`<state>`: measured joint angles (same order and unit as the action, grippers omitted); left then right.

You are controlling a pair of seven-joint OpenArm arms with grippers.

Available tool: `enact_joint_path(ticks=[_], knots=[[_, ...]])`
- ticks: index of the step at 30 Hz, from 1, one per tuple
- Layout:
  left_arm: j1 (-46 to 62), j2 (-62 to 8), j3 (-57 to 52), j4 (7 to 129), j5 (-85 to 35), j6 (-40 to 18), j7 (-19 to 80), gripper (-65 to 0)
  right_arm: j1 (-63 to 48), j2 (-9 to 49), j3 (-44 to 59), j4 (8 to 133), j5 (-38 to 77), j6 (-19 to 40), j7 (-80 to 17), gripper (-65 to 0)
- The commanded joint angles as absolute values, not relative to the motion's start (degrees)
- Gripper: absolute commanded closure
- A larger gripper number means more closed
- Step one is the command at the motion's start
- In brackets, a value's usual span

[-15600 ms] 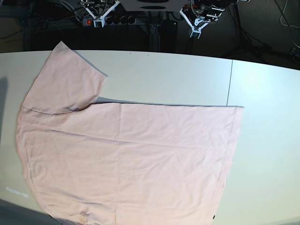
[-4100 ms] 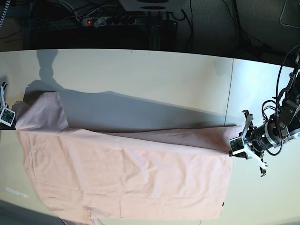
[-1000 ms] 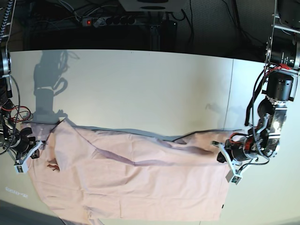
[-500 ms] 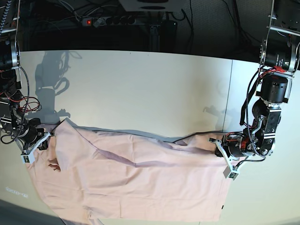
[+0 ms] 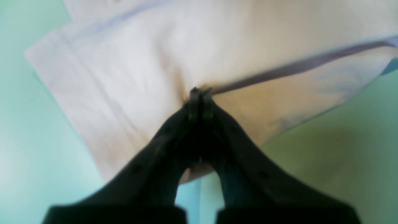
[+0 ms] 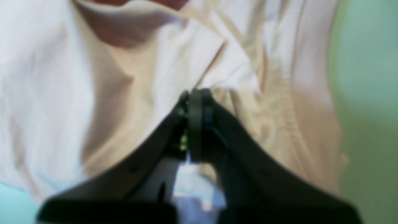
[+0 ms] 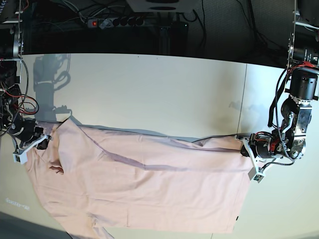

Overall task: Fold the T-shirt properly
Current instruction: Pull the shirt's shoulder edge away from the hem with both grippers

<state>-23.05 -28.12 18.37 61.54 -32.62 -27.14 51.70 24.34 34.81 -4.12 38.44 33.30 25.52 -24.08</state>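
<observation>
The pale pink T-shirt lies across the near half of the white table, its far edge lifted into a long fold. On the right of the base view my left gripper is shut on the shirt's hem corner; the left wrist view shows its black fingertips pinched on the cloth. At the left my right gripper is shut on the shoulder end; the right wrist view shows its closed tips biting into bunched fabric. Only the plain side shows.
Bare table stretches behind the shirt to the far edge. A power strip and cables sit in the dark beyond it. A seam runs across the tabletop on the right.
Both grippers have carried the held far edge farther back and outward over the last second. The fold line now lies straighter and the shirt is drawn tauter between them.
</observation>
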Motion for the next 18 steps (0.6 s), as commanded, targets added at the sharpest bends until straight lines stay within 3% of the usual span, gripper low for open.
enact_joint_path(ticks=[1,12,18], knots=[[-22.61,-29.1,18.24,63.72,-32.38,-28.12,53.01,0.0,22.59,36.18,-2.85,39.83,32.47,28.73,-28.25,0.0],[-5.3,-33.61,18.09,84.09,-30.35,-28.08,53.84,0.0,0.54,38.39,10.31,60.51,35.64,28.73,-33.19,0.0],[3.36,-36.36,12.62,92.36,-29.28,-28.08,53.95,0.0,-11.18,39.88,16.97,68.73,38.06,28.73,-33.26,0.0]])
